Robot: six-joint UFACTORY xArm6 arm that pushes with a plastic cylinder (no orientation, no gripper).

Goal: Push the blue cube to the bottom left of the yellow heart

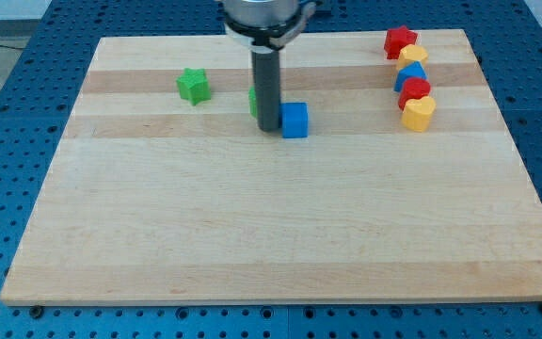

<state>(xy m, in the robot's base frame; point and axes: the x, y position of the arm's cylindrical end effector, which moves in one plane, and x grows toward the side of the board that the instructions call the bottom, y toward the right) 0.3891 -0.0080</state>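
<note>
The blue cube (294, 121) sits on the wooden board, in the upper middle. My tip (268, 127) stands right at the cube's left side, touching or nearly touching it. The yellow heart (418, 113) lies at the upper right, at the bottom of a column of blocks, well to the right of the cube. A green block (253, 102) is mostly hidden behind the rod.
A green star (194, 86) lies at the upper left. In the right column, from the top: a red star (400, 40), a yellow block (413, 56), a blue block (409, 75), a red block (415, 91). The wooden board (271, 226) has blue pegboard around it.
</note>
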